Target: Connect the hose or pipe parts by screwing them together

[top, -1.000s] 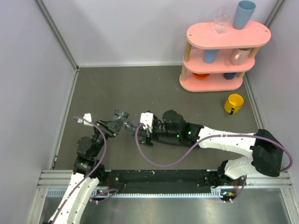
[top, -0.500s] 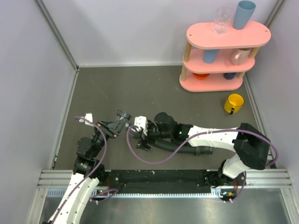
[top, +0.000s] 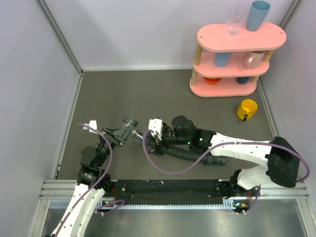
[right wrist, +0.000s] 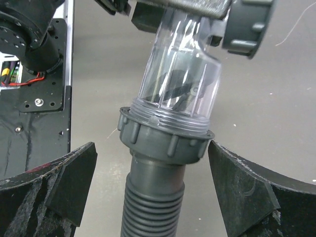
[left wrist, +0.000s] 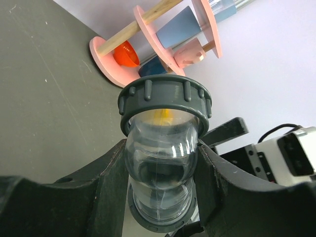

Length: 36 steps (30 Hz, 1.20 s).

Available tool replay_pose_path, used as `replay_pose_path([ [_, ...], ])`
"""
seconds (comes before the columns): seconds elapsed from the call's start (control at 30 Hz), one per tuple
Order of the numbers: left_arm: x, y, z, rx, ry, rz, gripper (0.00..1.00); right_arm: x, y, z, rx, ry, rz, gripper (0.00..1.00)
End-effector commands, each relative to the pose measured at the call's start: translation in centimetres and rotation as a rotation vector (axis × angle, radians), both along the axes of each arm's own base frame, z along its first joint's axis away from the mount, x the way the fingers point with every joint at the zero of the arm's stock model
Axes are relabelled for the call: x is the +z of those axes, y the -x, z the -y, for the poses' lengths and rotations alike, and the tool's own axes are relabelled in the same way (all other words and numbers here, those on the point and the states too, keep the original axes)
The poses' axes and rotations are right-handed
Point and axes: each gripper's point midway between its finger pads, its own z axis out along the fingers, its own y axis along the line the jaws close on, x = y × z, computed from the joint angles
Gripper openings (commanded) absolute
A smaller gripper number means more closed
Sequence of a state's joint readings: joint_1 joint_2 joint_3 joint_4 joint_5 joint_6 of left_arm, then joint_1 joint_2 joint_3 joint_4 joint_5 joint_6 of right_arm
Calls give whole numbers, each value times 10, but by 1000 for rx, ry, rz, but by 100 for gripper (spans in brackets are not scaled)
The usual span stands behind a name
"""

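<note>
Right gripper (right wrist: 153, 165) shifted rightward, wide open, straddling hose (right wrist: 150, 222); left gripper (left wrist: 160, 170) clamping elbow fitting (left wrist: 160, 131).

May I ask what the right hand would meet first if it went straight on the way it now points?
Most likely the grey ring nut joining the ribbed hose to the clear elbow; it lies just ahead, between the right hand's open fingers, though depth is unclear.

The elbow fitting (top: 129, 122) is held in the left gripper (top: 123, 132) at the near left of the table (top: 148, 94). The hose (top: 190, 155) is met at its right end and is laid rightward. A shelf (top: 232, 89) is set far right, with a mug (top: 247, 109) just nearer.
</note>
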<state>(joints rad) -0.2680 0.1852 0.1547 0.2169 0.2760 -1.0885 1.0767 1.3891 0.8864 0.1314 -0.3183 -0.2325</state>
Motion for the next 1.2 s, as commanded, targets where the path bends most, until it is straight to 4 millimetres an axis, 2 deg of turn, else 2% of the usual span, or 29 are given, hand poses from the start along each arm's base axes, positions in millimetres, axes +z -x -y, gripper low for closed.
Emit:
replay_pose_path([
  [0.0,31,7,-2,-3,50,103,0,34,-3,14,-28,-49,57,93],
  [0.07,30,7,-1,-6,50,103,0,44,2,18,-21,-71,61,93],
  [0.23,32,7,-2,-2,49,108,0,54,15,20,-6,-98,76,92],
  [0.4,31,6,-1,-5,45,103,0,58,22,15,9,-108,82,89],
  [0.87,36,6,1,-16,48,104,0,40,25,2,46,-77,49,87],
  [1.17,37,7,1,-18,50,109,0,39,32,-5,82,-92,21,86],
])
